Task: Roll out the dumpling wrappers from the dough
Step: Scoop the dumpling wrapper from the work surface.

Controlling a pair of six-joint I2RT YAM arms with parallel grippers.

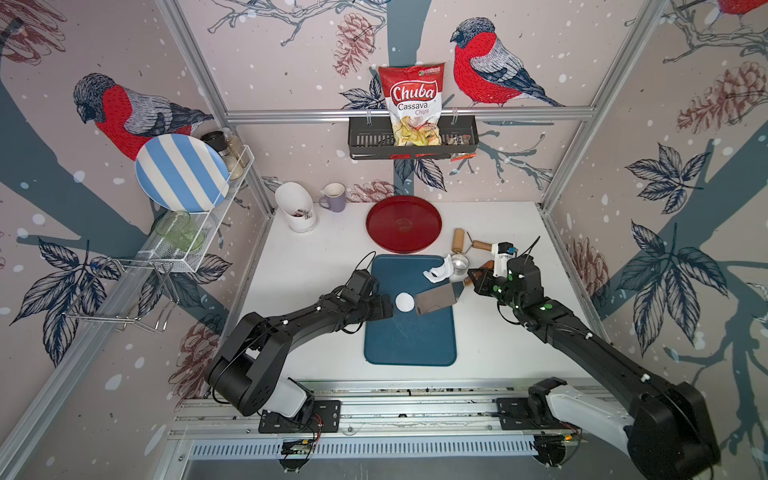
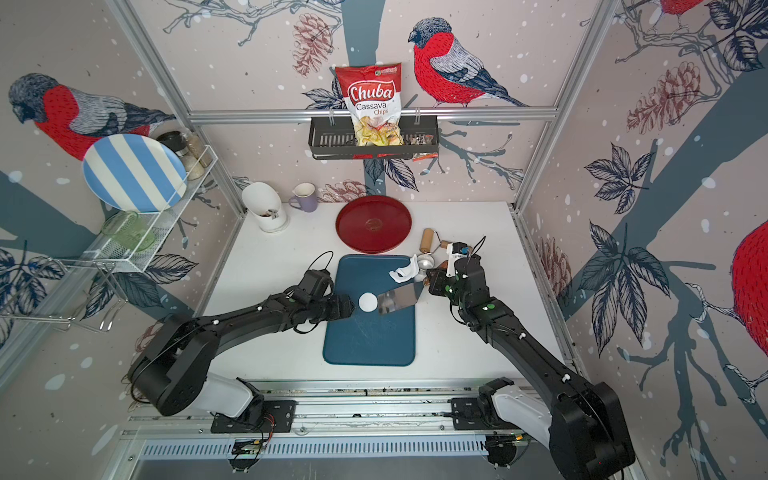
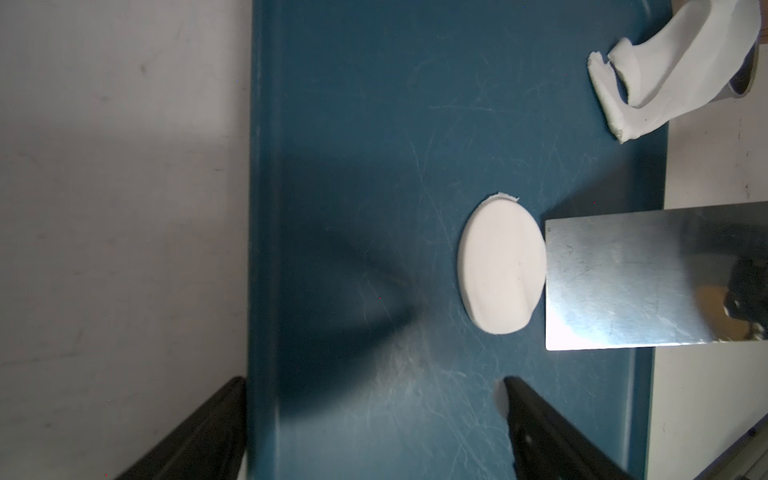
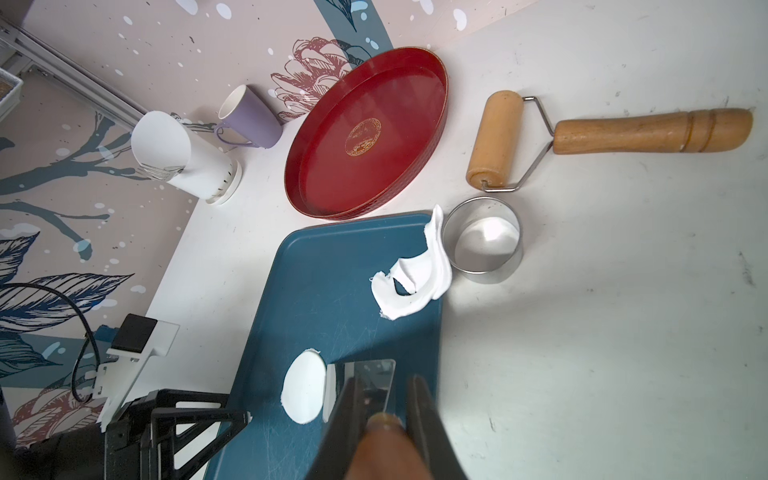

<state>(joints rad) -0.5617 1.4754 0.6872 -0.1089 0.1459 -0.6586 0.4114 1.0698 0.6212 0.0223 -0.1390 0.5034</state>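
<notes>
White surface carries a blue board. On it, a dumpling wrapper lies between the released left tool and a scraper grasped by the right tool; dough sits at its far corner.

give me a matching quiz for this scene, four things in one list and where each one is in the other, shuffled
Things:
1. wrapper
2. dough
3. roller
4. scraper

Places:
a. in the right claw
b. on the table beside the red tray
c. flat on the board
d. crumpled at the board's corner, by the ring

Pairs: 1-c, 2-d, 3-b, 4-a
</notes>
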